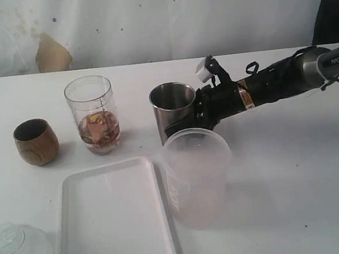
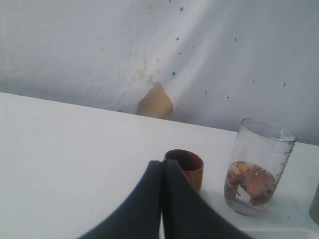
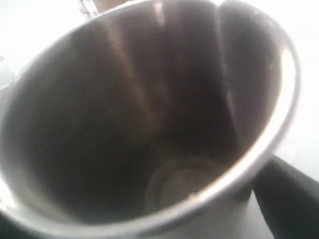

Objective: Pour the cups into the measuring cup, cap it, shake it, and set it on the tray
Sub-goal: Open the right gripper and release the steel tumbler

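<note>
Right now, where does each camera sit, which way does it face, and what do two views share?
Exterior view: off the arms, raised, looking down across the white table to the wall; shows the right arm, right gripper at the tapered stainless-steel tumbler.
Left wrist view: low over the table, facing that wall; shut left gripper in front, small round-bellied brown wooden cup and clear plastic measuring cup beyond.
Right wrist view: looks into the tumbler's mouth; one dark finger shows.
Shared: exterior and left wrist both show those two cups.
</note>
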{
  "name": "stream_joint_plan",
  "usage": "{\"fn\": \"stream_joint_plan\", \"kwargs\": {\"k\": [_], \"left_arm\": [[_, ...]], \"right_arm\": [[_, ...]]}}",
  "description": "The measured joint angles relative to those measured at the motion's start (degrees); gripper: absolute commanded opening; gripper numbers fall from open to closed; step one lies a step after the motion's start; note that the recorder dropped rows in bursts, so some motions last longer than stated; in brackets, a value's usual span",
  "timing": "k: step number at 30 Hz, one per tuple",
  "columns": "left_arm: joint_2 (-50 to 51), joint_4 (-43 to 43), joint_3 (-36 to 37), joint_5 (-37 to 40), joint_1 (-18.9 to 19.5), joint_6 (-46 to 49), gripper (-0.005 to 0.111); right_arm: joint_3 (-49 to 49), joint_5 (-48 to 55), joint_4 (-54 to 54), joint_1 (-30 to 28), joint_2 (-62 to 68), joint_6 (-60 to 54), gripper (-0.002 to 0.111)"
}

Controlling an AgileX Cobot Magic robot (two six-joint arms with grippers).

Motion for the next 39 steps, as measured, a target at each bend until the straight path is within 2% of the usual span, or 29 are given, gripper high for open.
{"fn": "stream_joint_plan", "kwargs": {"k": [17, 22, 29, 36, 39], "left_arm": [[0.0, 0.0, 0.0, -0.1, 0.0, 0.0, 0.0], [0.0, 0.0, 0.0, -0.1, 0.0, 0.0, 0.0], [0.0, 0.0, 0.0, -0.1, 0.0, 0.0, 0.0], [0.0, 0.0, 0.0, -0.1, 0.0, 0.0, 0.0], [0.0, 0.0, 0.0, -0.1, 0.0, 0.0, 0.0]], "right_arm": [[1.3, -5.1, -0.6, -6.6, -2.9, 4.5, 0.09], [2.1, -5.1, -0.6, -7.8, -3.2, 7.6, 0.082], [2.1, -5.1, -0.7, -8.9, -5.2, 11.2, 0.064], [3.9, -5.2, -0.6, -8.9, -7.9, 11.6, 0.063], [5.1, -5.2, -0.6, -9.5, -8.8, 11.6, 0.049]]}}
